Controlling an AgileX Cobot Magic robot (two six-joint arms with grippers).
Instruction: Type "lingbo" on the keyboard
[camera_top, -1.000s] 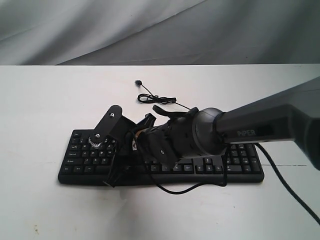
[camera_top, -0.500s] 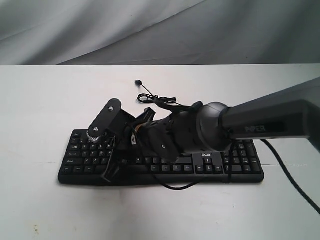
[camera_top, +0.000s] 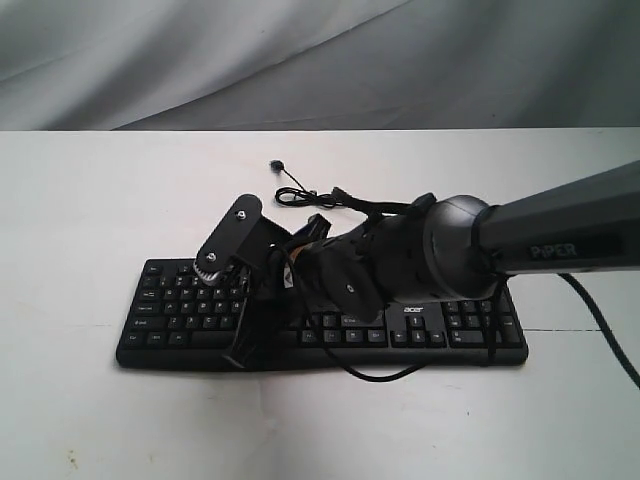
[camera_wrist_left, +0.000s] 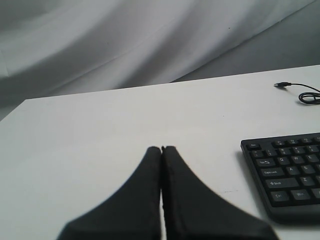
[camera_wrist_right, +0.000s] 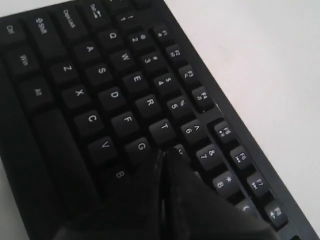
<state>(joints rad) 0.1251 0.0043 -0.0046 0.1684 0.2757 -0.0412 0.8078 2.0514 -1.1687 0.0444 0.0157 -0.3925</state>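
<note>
Keyboard (camera_top: 170, 315): black and full-size, lying flat on the white table (camera_top: 100, 200). You see its long side run across the exterior view, with the number pad at that view's right end and a small white logo (camera_top: 413, 312) on its case.
Right arm (camera_top: 560, 235): grey, marked "PiPER". It reaches in from the right of the exterior view and hides the middle of the keyboard from you.
Right gripper (camera_wrist_right: 162, 152): its two black fingers are pressed together. The tip is over the letter block, just beside the T, G and 6 keys. You cannot tell whether it touches a key, or which one lies under it.
Left gripper (camera_wrist_left: 161, 148): fingers pressed together with nothing between them, over bare table and apart from the keyboard's Esc end.
Cable (camera_top: 310, 197): thin and black, loosely coiled on the table behind the keyboard, with its plug (camera_top: 275, 165) lying free.
Backdrop: grey cloth (camera_top: 300, 60) hangs behind the table.
</note>
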